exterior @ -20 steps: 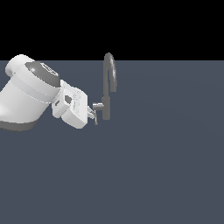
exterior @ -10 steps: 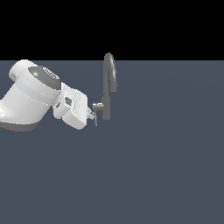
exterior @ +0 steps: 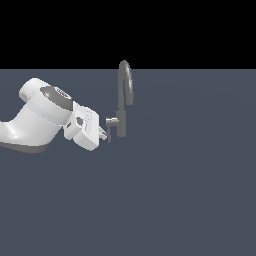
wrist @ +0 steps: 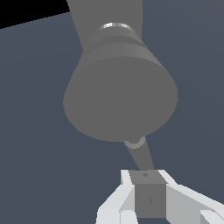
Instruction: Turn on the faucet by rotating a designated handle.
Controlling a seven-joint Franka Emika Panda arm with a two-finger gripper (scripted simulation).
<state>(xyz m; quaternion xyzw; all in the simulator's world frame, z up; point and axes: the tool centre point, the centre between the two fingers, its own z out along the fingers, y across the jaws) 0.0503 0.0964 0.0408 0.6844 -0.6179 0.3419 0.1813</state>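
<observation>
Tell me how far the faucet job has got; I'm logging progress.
Done: the gripper has reached the faucet and sits right at the handle. In hand: the wrist view shows the thin lever close to a grey fingertip, though firm contact is unclear. Left: the actual turn; the lever hangs downward from its stub, and no water shows.

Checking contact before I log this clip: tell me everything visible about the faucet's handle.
The handle is a thin, short grey lever, metallic-looking, hanging down from a small horizontal stub on the faucet post, on the exterior view's left. The pincer sits right at it. In the wrist view the lever runs down behind the grey fingertips; firm contact cannot be confirmed.
</observation>
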